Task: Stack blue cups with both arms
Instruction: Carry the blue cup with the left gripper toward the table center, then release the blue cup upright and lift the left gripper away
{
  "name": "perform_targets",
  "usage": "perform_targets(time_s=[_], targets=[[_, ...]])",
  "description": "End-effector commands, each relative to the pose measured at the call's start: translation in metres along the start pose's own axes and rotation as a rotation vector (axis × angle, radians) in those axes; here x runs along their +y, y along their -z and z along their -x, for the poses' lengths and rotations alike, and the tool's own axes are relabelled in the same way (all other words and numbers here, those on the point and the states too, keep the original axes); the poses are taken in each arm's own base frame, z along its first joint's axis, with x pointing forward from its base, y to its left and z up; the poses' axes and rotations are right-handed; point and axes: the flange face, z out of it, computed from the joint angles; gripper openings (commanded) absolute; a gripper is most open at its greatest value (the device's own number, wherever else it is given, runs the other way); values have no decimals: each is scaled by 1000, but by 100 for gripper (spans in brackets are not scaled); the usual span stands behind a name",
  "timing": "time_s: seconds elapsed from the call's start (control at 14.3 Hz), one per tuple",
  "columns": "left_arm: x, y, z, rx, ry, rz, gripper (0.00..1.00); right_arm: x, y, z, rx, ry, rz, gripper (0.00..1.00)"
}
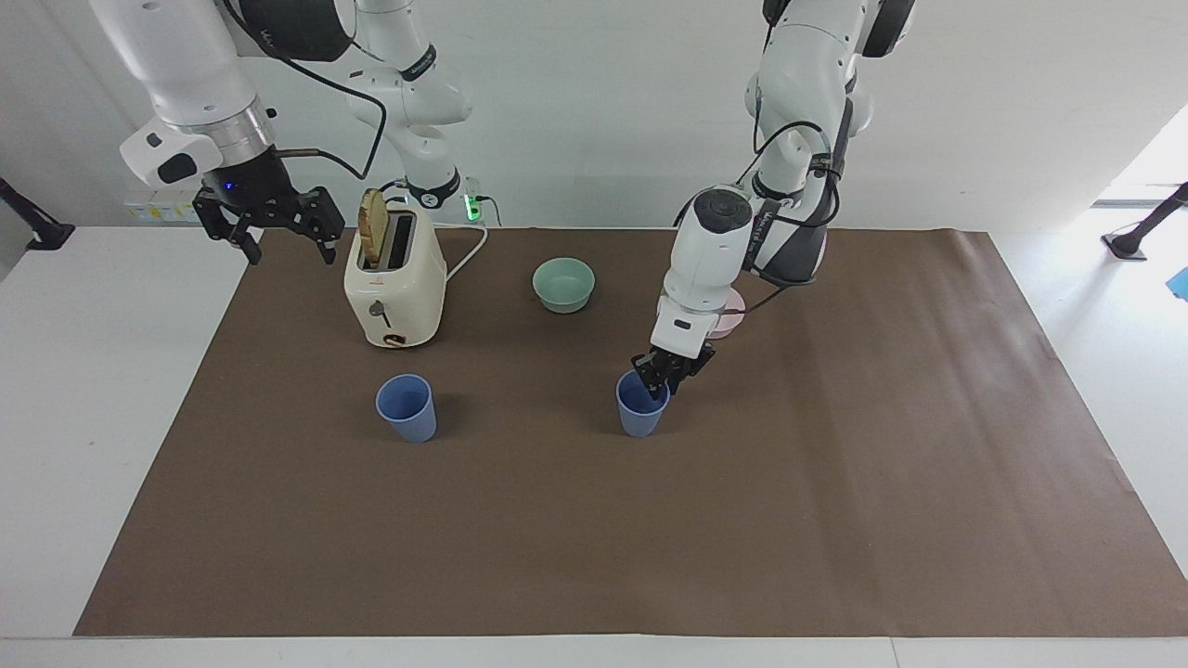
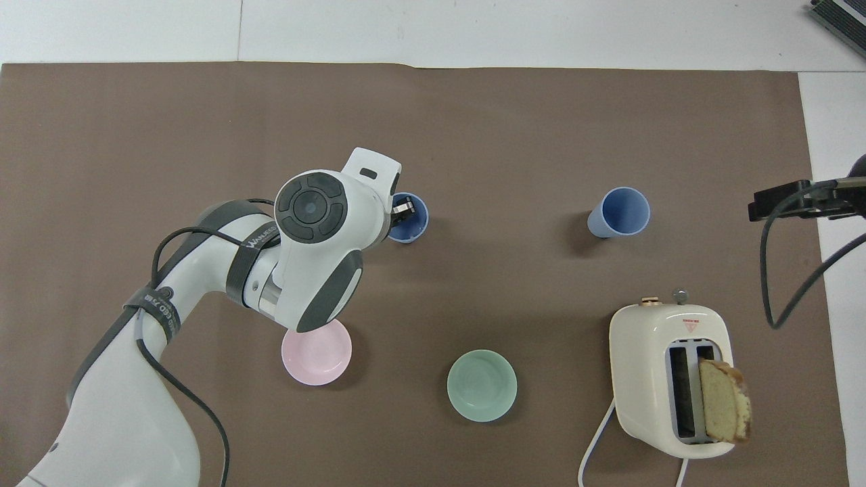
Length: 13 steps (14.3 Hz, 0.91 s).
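Note:
Two blue cups stand upright on the brown mat. One cup [image 1: 406, 406] [image 2: 619, 212] stands alone, farther from the robots than the toaster. The other cup [image 1: 642, 415] [image 2: 414, 228] is near the mat's middle, and my left gripper [image 1: 661, 374] [image 2: 402, 209] sits at its rim on the side nearer the robots, one tip reaching into the cup's mouth. The left arm's wrist hides part of that rim from overhead. My right gripper [image 1: 290, 250] hangs open and empty in the air beside the toaster, over the mat's edge at the right arm's end.
A cream toaster [image 1: 394, 288] [image 2: 670, 379] holding a bread slice stands near the right arm. A pale green bowl [image 1: 563, 283] [image 2: 482, 385] and a pink bowl [image 1: 730, 322] [image 2: 316, 352] lie nearer the robots than the cups. The toaster's cable trails toward the robots.

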Motion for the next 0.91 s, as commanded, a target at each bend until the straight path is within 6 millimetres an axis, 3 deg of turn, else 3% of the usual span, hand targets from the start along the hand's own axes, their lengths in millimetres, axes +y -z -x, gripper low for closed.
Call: perform_targets(time_s=[0.0,0.21,0.42,0.84], targets=[[-4,14,-11,39,25,-2,100,0,-1,10,1,-12,-24,100],[-14,49,-33,57,30,-50,100,-3,-17,7,21,-5,-23,100],[-35,89,-54,92,60,-56,100,-6,-47,-1,23,-7,-31,100],[-124,169,-96,64,-73,-121,100,-11,-148,-30,-20,-5,-36,100]])
